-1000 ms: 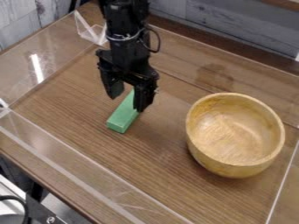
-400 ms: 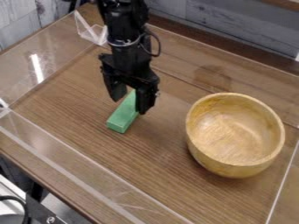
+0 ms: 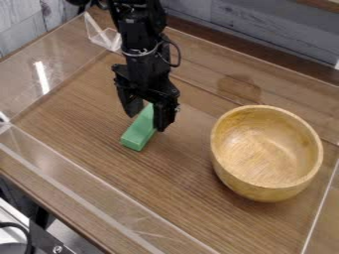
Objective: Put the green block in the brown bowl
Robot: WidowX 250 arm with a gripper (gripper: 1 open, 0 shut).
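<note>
Tool (image 3: 145, 111): black, pointing straight down, jaws spread wide over the far end of the green block, holding nothing.
Green block (image 3: 137, 132): flat on the wooden table (image 3: 133, 189), left of the bowl.
Brown bowl (image 3: 267, 152): upright, empty, apart from the block.

views: we have just one camera | place: it sits up high, in front of the wooden table (image 3: 199, 213) and off to one side | facing: it looks down at a slant across the table top | nearness: close, the table fills almost all we see | shared: no second view to match it with
</note>
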